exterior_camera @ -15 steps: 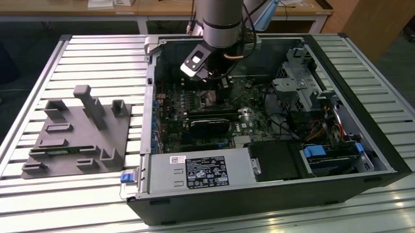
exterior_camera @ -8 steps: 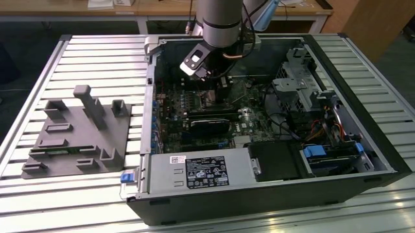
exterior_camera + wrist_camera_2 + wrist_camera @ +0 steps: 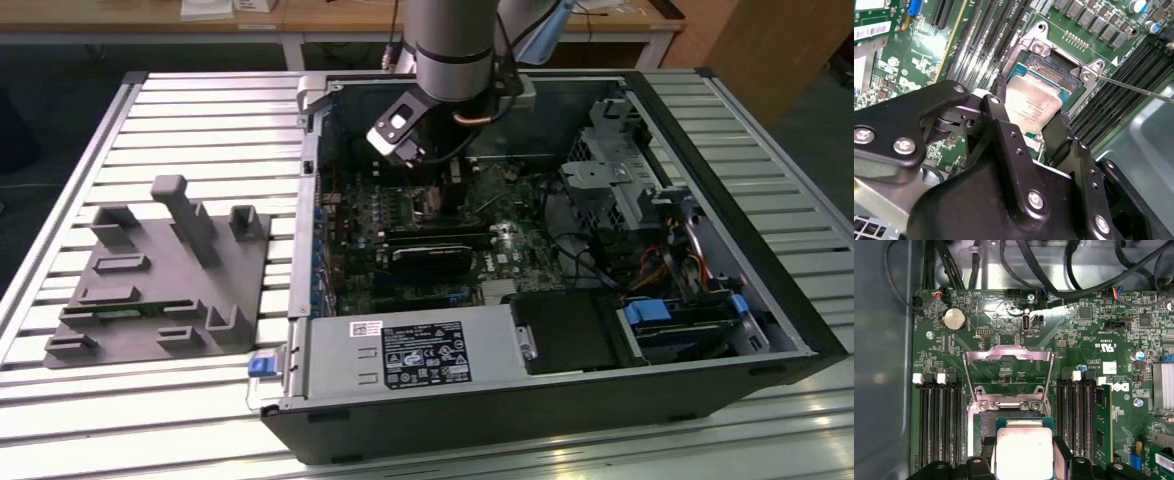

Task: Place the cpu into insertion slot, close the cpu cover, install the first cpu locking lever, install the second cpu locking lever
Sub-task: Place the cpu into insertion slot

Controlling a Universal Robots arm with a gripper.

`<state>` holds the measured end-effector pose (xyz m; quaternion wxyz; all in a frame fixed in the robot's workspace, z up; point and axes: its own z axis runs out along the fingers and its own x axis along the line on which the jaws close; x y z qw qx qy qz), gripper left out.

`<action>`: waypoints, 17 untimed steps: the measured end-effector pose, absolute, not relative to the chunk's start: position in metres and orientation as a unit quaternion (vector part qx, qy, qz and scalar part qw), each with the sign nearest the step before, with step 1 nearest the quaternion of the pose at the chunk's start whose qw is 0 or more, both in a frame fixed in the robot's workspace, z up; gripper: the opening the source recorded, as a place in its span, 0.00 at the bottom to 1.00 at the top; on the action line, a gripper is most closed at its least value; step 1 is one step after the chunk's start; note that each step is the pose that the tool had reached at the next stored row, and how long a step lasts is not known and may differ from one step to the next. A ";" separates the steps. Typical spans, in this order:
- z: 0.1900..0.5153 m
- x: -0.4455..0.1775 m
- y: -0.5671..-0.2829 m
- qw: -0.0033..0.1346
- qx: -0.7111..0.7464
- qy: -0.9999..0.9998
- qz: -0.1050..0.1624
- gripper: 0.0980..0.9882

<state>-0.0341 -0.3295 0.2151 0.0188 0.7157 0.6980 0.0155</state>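
**A:** Gripper (image 3: 1023, 460) is clamping the cpu (image 3: 1022, 447) by two opposite edges, isn't it?

**B:** Yes. In both wrist views its fingers (image 3: 979, 468) are pinching the chip, grey face up, and the chip is hanging over the insertion slot (image 3: 1050, 71). Whether it is touching the contacts, I cannot tell.

**A:** What is lying across the exterior view, left to right?

**B:** On the exterior view's left a grey fixture (image 3: 158, 275) is sitting on the slatted table (image 3: 80, 410). The open computer case (image 3: 534, 420) is lying on its side, and the arm (image 3: 454, 45) is reaching down into it, over the motherboard (image 3: 380, 212). Toward the exterior view's right a drive cage (image 3: 607, 168) is sitting inside the case.

**A:** And the cpu cover (image 3: 1008, 355)?

**B:** In the first wrist view it is standing raised on its hinge, just beyond the slot, green board showing through its window. In the second wrist view a thin lever rod (image 3: 1136, 90) is sticking out free from the socket's corner.
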 end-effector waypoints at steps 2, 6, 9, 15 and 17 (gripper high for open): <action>0.214 -0.034 -0.328 0.019 0.718 0.696 0.015 0.50; 0.211 -0.035 -0.325 0.023 0.718 0.695 0.013 0.50; 0.208 -0.036 -0.324 0.026 0.718 0.695 0.014 0.50; 0.202 -0.039 -0.324 0.032 0.713 0.700 0.021 0.50; 0.202 -0.040 -0.323 0.032 0.711 0.702 0.021 0.50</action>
